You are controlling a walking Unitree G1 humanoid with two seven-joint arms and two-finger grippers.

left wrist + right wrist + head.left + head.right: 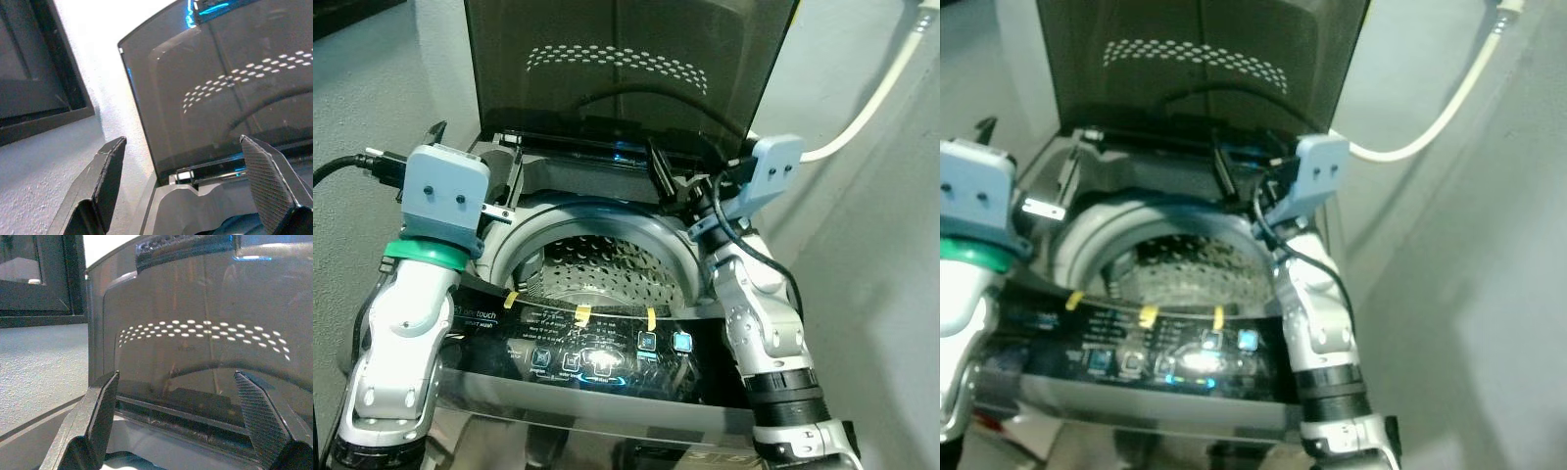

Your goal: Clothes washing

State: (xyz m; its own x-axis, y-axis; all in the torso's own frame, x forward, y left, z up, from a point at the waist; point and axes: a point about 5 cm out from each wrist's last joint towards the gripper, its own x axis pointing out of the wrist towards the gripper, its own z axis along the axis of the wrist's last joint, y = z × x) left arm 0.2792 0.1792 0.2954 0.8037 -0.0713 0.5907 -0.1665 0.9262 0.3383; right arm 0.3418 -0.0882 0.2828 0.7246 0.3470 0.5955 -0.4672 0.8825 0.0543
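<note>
Perforated steel drum (597, 264), smoked lid (626, 59) – upright

On the washing machine's control panel (607, 357), near its left end, small pale lettering reads roughly "one touch" with a smaller line beneath that may say "smart wash". The labels beside the lit buttons further right on the panel are too small to read.

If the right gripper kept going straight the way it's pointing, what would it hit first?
Most likely the raised tinted lid of the washing machine. The right gripper, jaws open, faces its inner side just above the hinge; how far off it is remains unclear.
</note>
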